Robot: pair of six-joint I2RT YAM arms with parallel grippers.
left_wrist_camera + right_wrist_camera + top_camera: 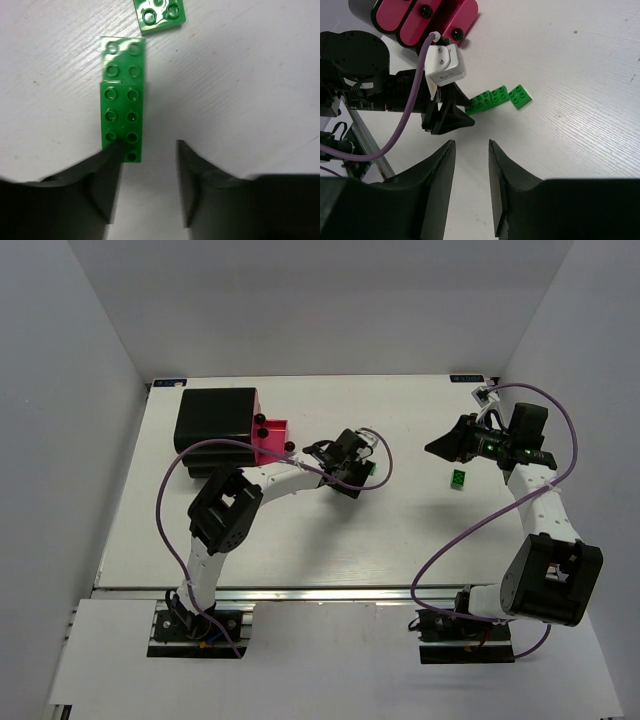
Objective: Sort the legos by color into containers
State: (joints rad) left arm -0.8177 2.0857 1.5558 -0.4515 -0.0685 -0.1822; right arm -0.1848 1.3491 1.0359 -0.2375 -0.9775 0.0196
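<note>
Left wrist view: the left gripper stands spread and empty, one finger touching the green strip, probably nudging it into line for pinching.

I count four green legos: two end to end in a long strip at the left gripper's fingertip, one square just beyond it, and one loose brick near the right gripper. I count three pink drawers and one black cabinet.
</note>
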